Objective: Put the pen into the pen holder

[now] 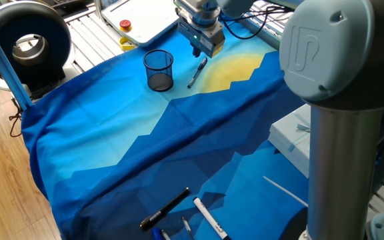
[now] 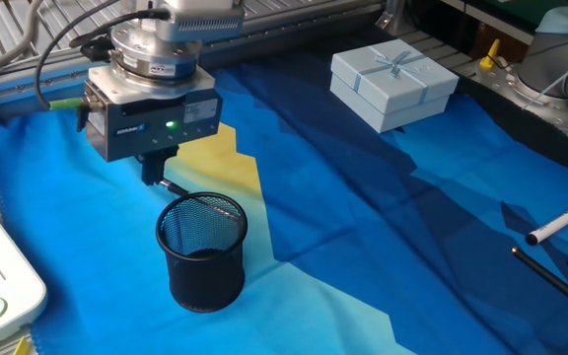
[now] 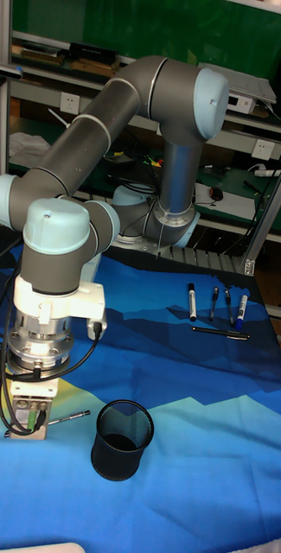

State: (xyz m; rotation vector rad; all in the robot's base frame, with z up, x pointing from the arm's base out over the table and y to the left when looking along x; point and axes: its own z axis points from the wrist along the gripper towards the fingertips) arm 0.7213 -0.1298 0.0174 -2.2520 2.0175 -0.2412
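The grey two-finger tool [image 1: 197,52] sits low over one end of the slim silvery-white ballpoint pen [image 1: 197,72], its fingers shut together above the pen, not around it. The grasp step looks in hand. Next: open the fingers and grasp the pen, lift, then carry to the round black wire-mesh pen holder [image 1: 159,70] just beside. The pen lies flat on the blue-and-yellow cloth [image 1: 145,147], dark-ended.

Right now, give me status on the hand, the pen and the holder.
Hand low over pen's upper end, fingers shut. Pen lying on cloth beside mesh pen holder, not in it. Nothing between them.
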